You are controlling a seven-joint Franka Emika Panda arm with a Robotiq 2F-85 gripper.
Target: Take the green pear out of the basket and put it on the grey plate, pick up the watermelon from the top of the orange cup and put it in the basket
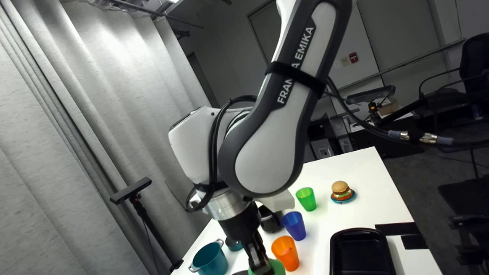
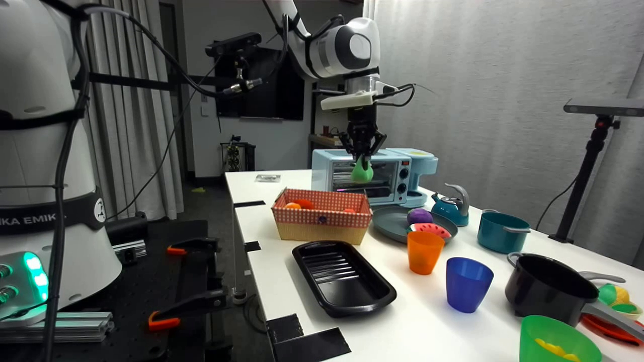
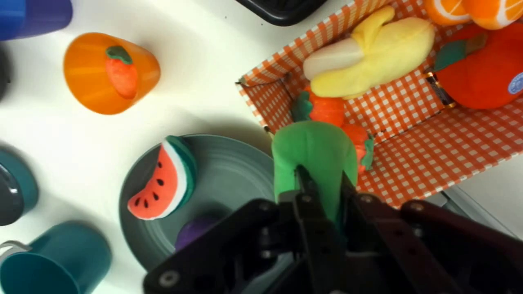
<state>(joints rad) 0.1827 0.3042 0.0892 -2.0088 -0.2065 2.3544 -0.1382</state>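
My gripper [image 3: 322, 173] is shut on the green pear [image 3: 314, 141], its fingers pressing into the soft sides. The pear hangs in the air, over the gap between the red-checked basket [image 2: 322, 230] and the grey plate [image 3: 235, 163] as the wrist view shows it. An exterior view has it above basket height, in front of the toaster oven. A watermelon slice [image 3: 163, 183] lies on the plate beside a purple fruit [image 2: 419, 216], partly covered by the gripper in the wrist view. The orange cup [image 3: 88, 81] stands near the plate, a small red piece with green leaves showing in it.
Inside the basket are a banana [image 3: 380, 57], orange slices and red fruits. A black tray [image 2: 347, 281] sits in front of it, a light-blue toaster oven [image 2: 372, 176] behind. A blue cup [image 2: 468, 284], teal pot [image 2: 503, 231], kettle [image 2: 450, 208] and black saucepan [image 2: 548, 286] stand around.
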